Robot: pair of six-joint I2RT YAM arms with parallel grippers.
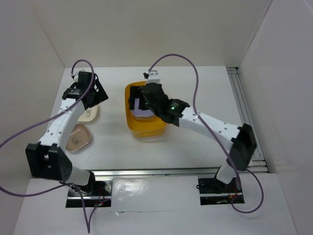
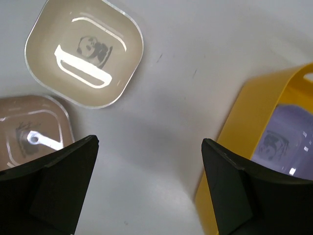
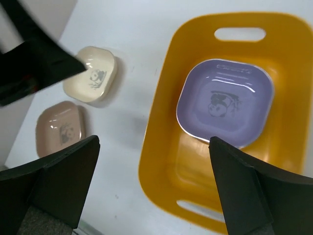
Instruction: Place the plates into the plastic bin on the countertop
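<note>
Cream plate [image 2: 84, 51] and tan plate [image 2: 32, 134] lie left of the bin [image 2: 244, 112], nearest my wide, empty left claw [image 2: 149, 142]; my right claw [image 3: 154, 142], wide too, hangs over it.

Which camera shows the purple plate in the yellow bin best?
The right wrist view: the lavender plate shows nearly whole inside the plastic bin, print clear. The left wrist view shows only part of it past the bin wall; from the top, the right arm hides most of it.

Lab test cell — white walls [image 1: 146, 29], metal rail [image 1: 247, 117].
</note>
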